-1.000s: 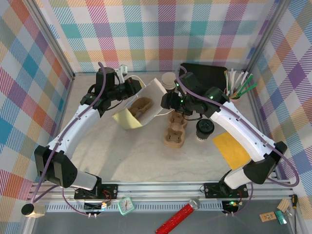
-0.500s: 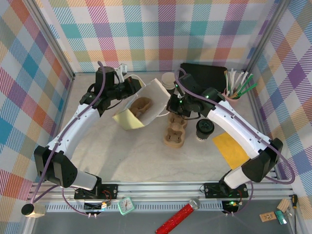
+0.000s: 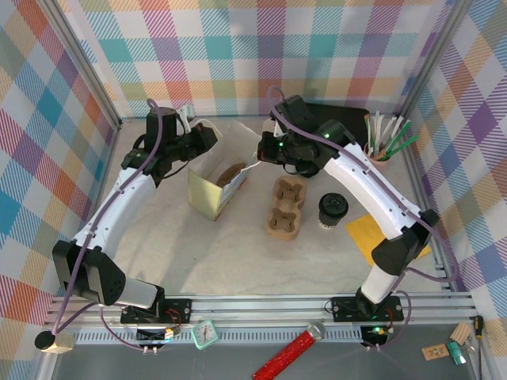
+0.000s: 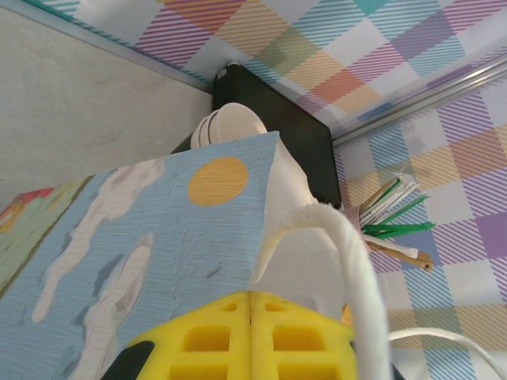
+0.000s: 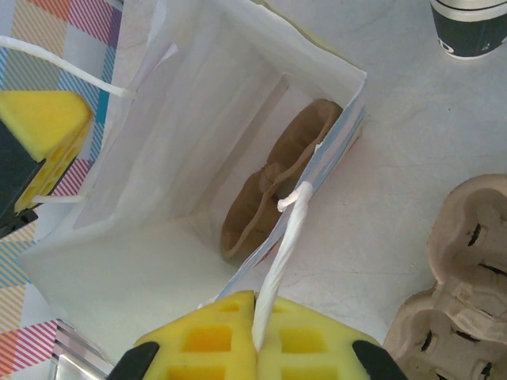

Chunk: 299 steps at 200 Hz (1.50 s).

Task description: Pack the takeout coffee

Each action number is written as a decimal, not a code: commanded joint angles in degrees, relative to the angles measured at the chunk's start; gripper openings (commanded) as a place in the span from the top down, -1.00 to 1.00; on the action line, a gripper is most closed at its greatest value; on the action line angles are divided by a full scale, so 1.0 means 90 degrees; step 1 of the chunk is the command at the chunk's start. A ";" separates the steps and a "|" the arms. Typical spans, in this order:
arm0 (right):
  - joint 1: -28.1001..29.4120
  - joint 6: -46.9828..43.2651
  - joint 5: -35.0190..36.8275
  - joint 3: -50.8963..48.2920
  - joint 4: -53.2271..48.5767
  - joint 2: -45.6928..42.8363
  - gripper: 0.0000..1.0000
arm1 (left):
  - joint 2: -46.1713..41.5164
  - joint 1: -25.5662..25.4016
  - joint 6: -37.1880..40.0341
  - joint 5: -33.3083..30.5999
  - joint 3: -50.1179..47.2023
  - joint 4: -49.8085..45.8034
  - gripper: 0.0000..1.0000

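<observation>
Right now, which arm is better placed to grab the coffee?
Right, probably: the coffee stands nearer the right claw, which must first release the bag handle; the left claw holds the bag.

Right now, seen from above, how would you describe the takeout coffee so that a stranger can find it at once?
On the table, right of the paper bag, lies a brown cardboard cup carrier. Just right of the carrier, before the flat yellow sheet, stands the takeout coffee. Unlike these neighbours, it is an upright dark cup with a round black lid.
</observation>
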 commanded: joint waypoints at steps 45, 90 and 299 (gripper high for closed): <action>-0.0034 -0.0857 -0.0354 0.1527 -0.0571 0.0720 1.00 | -0.0409 0.0573 0.0296 -0.0137 0.0044 -0.0429 0.35; -0.0046 -0.0793 -0.0617 0.1519 -0.0595 0.0952 0.96 | -0.0256 0.0669 0.0544 -0.0094 0.0189 -0.0658 0.29; -0.0258 -0.1401 -0.1239 0.2539 -0.0620 0.1357 1.00 | -0.0017 0.0669 0.1047 -0.0093 0.1329 -0.1252 1.00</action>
